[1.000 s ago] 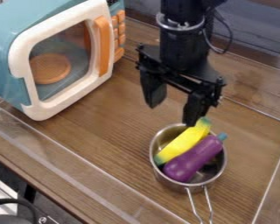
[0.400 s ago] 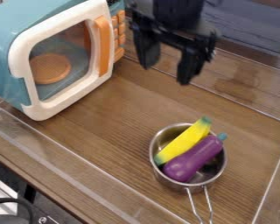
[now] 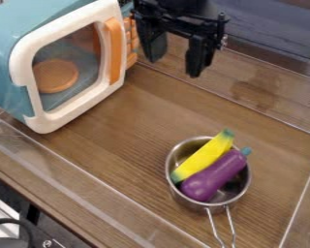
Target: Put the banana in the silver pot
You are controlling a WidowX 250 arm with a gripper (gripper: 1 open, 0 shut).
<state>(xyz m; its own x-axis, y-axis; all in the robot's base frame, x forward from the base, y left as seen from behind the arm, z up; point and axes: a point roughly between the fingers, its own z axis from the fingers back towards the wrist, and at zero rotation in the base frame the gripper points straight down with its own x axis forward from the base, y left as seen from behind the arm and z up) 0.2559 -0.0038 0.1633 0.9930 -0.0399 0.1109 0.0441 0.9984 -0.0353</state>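
The yellow banana (image 3: 204, 155) with its green tip lies inside the silver pot (image 3: 189, 191), leaning across the rim beside a purple eggplant (image 3: 220, 172). The pot sits at the front right of the wooden table, its thin wire handle (image 3: 223, 231) pointing toward the front edge. My black gripper (image 3: 172, 53) hangs high near the back, well above and to the upper left of the pot. Its two fingers stand wide apart, pointing down, with nothing between them.
A teal and cream toy microwave (image 3: 54, 63) stands at the left with its orange-handled door (image 3: 111, 46) shut, close to my gripper's left finger. A clear plastic wall (image 3: 67, 179) borders the table's front and left edge.
My gripper has risen from just above the pot and moved up and to the left, toward the back next to the microwave. It stayed open. The banana stays in the pot.
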